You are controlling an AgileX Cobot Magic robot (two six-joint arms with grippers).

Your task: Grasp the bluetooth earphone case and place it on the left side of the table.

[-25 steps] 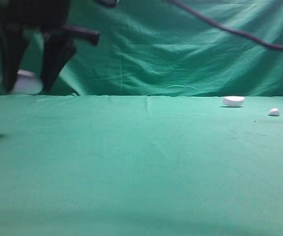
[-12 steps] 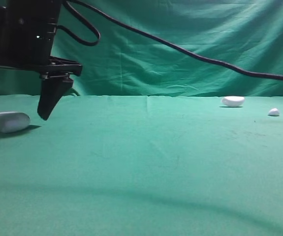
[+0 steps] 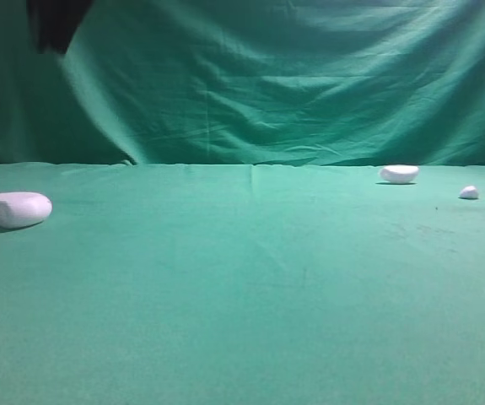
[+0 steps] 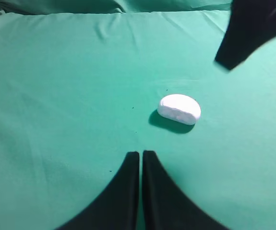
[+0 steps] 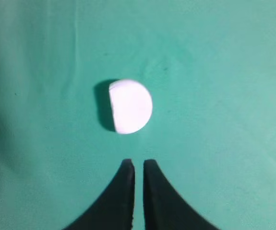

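The white bluetooth earphone case point(image 3: 16, 208) lies on the green table point(image 3: 250, 278) at its far left, free of any gripper. It also shows in the left wrist view point(image 4: 179, 109) and right under the right wrist camera point(image 5: 129, 106). My right gripper point(image 5: 138, 162) is shut and empty, high above the case. Only a dark piece of it shows at the exterior view's top left point(image 3: 56, 21) and at the left wrist view's top right point(image 4: 253, 28). My left gripper point(image 4: 140, 153) is shut and empty, above the cloth short of the case.
A smaller, flatter white oval point(image 3: 400, 174) and a tiny white nub point(image 3: 469, 192) lie at the table's back right. A draped green backdrop point(image 3: 293, 76) rises behind the table's far edge.
The right gripper set the case down on the table's left side, let go, and rose almost out of the exterior view. Its cable has left the view. Its jaws are now together.
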